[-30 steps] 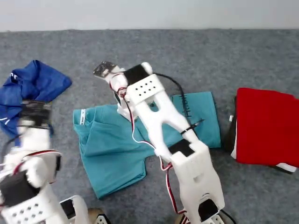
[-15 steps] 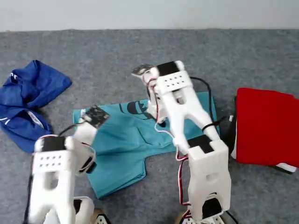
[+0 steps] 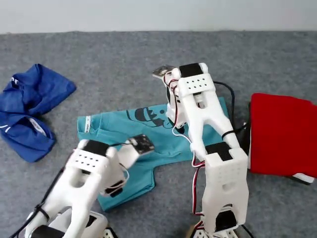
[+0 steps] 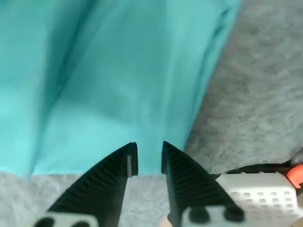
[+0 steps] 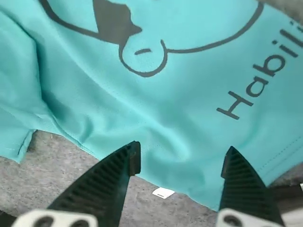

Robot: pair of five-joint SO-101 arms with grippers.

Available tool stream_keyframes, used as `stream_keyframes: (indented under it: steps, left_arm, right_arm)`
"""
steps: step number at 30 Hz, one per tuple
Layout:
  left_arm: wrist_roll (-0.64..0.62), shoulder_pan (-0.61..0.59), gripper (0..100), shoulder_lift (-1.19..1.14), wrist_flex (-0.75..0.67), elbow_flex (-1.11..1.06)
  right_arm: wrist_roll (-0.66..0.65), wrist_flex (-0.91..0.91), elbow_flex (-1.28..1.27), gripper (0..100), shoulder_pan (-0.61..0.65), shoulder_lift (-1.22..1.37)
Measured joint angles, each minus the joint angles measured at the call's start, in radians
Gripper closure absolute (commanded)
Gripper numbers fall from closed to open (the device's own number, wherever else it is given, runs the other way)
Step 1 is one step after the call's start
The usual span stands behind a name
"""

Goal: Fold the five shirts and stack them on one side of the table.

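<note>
Blue shirt [image 3: 29,106] is lying crumpled at left, while the teal shirt [image 3: 106,130] is sprawling in the middle of the bench [image 3: 148,54], soft, light, likely slippery, probably wanting pinches at its hems, the left jaws hanging narrowly parted over its edge, the right jaws partly open above its print [image 5: 137,52].

Three shirts are counted in full: one teal shirt [image 3: 111,129], one blue shirt [image 3: 29,106] and one red shirt [image 3: 282,136]. Beneath the red shirt, one dark edge [image 3: 246,148] and one white edge [image 3: 303,178] of cloth are noted; how many further garments these make cannot be determined. Two arms are recorded, the left arm [image 3: 84,173] and the right arm [image 3: 203,111]. Two grippers are recorded, the left gripper [image 4: 146,153] and the right gripper [image 5: 182,158]. One table [image 3: 148,54] is recorded.
</note>
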State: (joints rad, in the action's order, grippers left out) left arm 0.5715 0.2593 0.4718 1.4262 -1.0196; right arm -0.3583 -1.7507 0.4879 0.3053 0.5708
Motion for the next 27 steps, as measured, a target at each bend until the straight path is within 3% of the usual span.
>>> stream_keyframes:
  steps: [21, 27]
  left_arm:
    - [-0.002, 0.049, 91, 0.0, -0.08, -0.087]
    - [-0.003, 0.034, 89, 0.0, -0.189, -0.087]
  right_arm:
    - [0.0, 0.0, 0.0, 71.8, 0.002, 0.0]
    - [0.0, 0.0, 0.0, 71.8, 0.002, 0.0]
